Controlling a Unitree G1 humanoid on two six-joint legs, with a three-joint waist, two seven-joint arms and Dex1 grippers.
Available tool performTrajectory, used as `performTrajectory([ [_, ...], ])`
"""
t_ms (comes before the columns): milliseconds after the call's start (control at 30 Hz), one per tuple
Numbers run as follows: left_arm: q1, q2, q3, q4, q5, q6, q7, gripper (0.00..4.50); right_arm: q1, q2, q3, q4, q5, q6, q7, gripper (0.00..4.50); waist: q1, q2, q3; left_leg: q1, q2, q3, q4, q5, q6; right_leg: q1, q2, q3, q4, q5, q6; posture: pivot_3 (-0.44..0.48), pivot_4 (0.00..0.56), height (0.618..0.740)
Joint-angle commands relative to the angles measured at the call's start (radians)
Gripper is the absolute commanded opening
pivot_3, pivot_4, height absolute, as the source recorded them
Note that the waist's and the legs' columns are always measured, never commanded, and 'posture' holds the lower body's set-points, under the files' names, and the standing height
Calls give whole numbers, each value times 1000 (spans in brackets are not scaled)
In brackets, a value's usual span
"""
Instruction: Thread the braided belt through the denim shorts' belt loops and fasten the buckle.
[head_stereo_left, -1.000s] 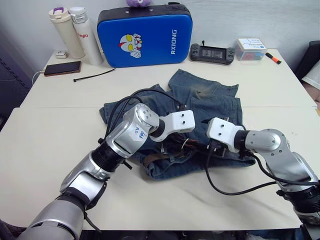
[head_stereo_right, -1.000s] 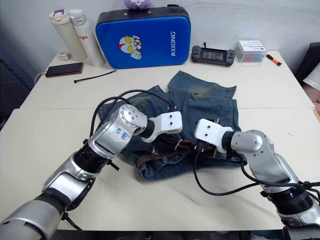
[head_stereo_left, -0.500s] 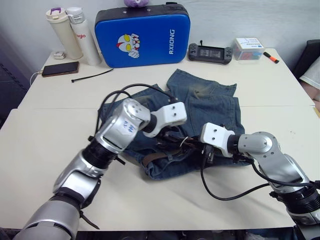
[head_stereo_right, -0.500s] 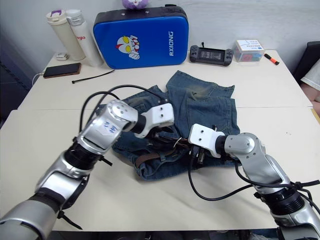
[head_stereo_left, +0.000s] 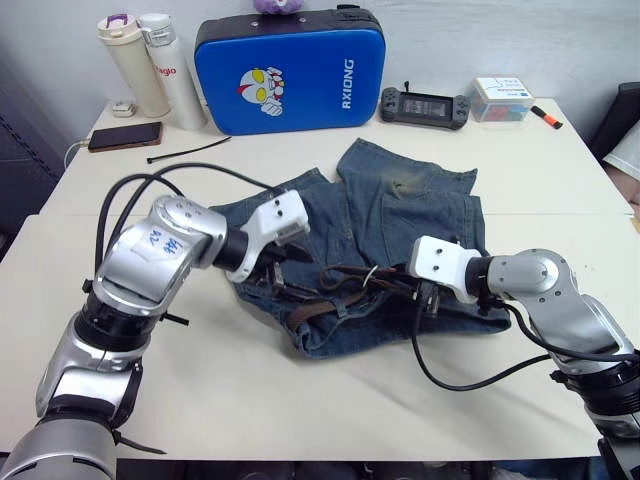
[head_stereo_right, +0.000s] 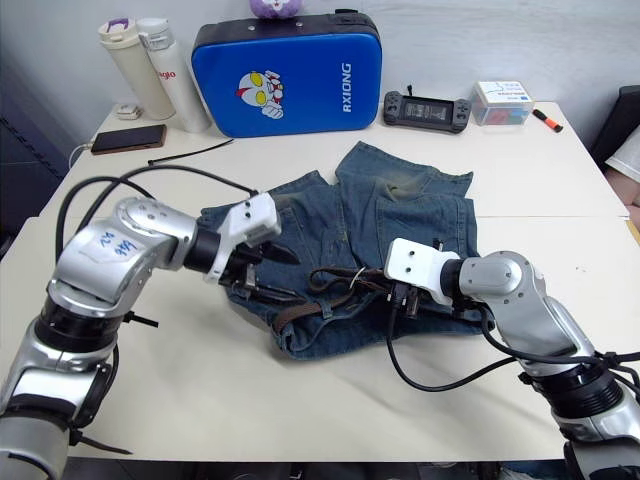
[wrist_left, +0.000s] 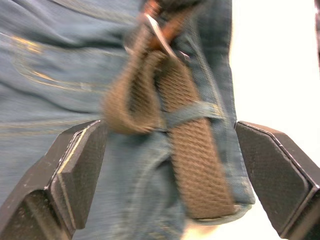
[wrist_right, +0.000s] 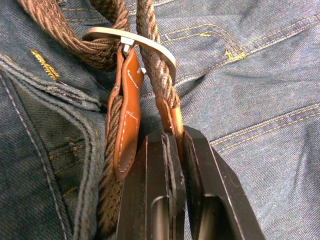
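**Belt and shorts: threading done in part, buckle being closed**

- Denim shorts (head_stereo_left: 400, 230): lying crumpled at the middle of the tabletop (head_stereo_left: 300, 400), waistband toward the near edge.
- Braided belt (head_stereo_left: 345, 280): lies along the waistband; the left wrist view shows it passing under one of the belt loops (wrist_left: 192, 111). Other loops cannot be judged.
- Buckle (wrist_right: 131, 41): silver frame with the strap end drawn through it; the prong's seating cannot be seen, so fastening appears unfinished.
- Right gripper (wrist_right: 170, 150): clenched on the belt's tan leather tip, just past the buckle.
- Left gripper (head_stereo_left: 287, 258): fingers spread wide, grasping nothing, over the shorts' left part, astride the belt.
- Legible writing: "RXIONG" on the blue case (head_stereo_left: 290, 75) at the far edge; a partly readable red word, perhaps "Argo", on the white bottle (head_stereo_left: 172, 70) at the far left corner.
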Motion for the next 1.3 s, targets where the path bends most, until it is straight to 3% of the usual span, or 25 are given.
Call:
performTrajectory([
  [33, 41, -17, -21, -8, 1, -3, 81, 3591, -24, -26, -50, -37, 4, -4, 9, 0, 0, 0, 0, 0, 0, 0, 0, 0, 0, 0, 0, 0, 0, 0, 0, 0, 150, 677],
  [300, 124, -47, -57, -37, -34, -1, 170, 100, -10, -42, -78, -83, 23, 38, 9, 0, 1, 0, 0, 0, 0, 0, 0, 0, 0, 0, 0, 1, 0, 0, 0, 0, 150, 677],
  [667, 196, 71, -276, -85, 24, -112, 162, 37, 49, -134, -154, -110, 17, -13, 29, 0, 2, 0, 0, 0, 0, 0, -1, 0, 0, 0, 0, 1, -1, 0, 0, 0, 150, 677],
  [967, 225, 185, -381, -9, 117, -253, 104, 37, 297, -299, -384, 61, -50, -443, 42, 0, -4, 3, -4, 5, 1, 2, -4, 0, 0, 5, 1, 0, -8, 0, 0, 0, 150, 677],
  [1300, 239, 351, -382, 196, 264, -531, -5, 37, 440, -310, -492, 246, -98, -769, -3, 0, -32, 7, -7, 14, 4, 7, -5, 0, 0, 7, 5, 4, -5, -1, -3, 0, 150, 677],
])
